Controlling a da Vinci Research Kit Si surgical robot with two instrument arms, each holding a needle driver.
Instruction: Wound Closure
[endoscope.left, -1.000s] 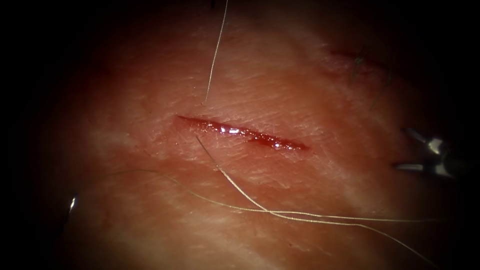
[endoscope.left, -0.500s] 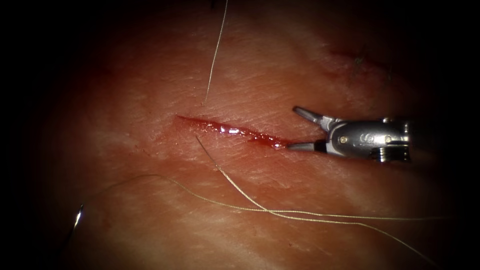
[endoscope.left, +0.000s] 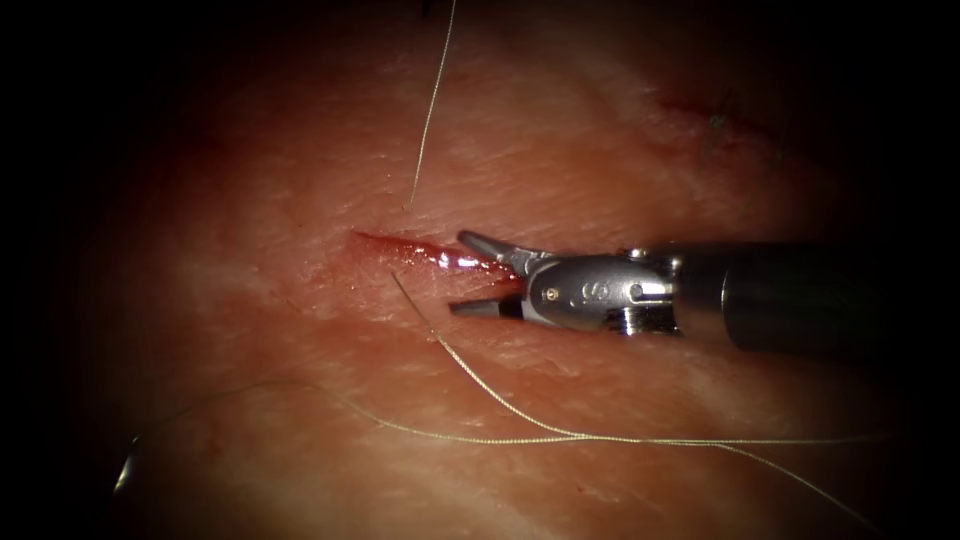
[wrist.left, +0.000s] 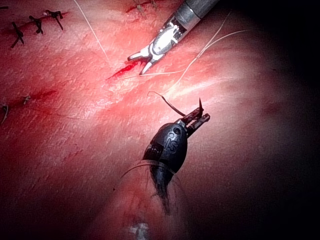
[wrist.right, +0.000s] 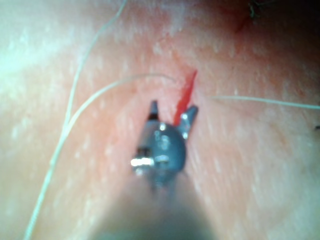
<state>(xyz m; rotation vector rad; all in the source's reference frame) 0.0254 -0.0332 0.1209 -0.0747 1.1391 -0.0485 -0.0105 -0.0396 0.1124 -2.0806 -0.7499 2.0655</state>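
Note:
The cut (endoscope.left: 400, 247) lies wet and red across the tissue (endoscope.left: 560, 150). My right tool (endoscope.left: 468, 275) comes in from the right and hovers over the cut's middle, jaws open and holding nothing; in the right wrist view they (wrist.right: 173, 108) straddle the cut (wrist.right: 186, 92). Thread (endoscope.left: 430, 100) enters the tissue just above the cut, comes out below it and trails to the lower right. My left tool (wrist.left: 200, 119) is shut on the dark curved needle (wrist.left: 172, 106), held off the tissue with a short end poking past the jaws. The needle glints (endoscope.left: 125, 468) at the lower left.
Older stitched cuts with dark knots sit on the tissue (wrist.left: 37, 22), and another one lies at the far right top (endoscope.left: 715, 120). A second strand of thread (endoscope.left: 560, 438) crosses the tissue below the cut. The right tool (wrist.left: 150, 52) shows in the left wrist view.
My right tool has moved in from the right edge leftward along the cut, jaws open throughout. The needle glint at the lower left shifted slightly and the lower thread loop sagged.

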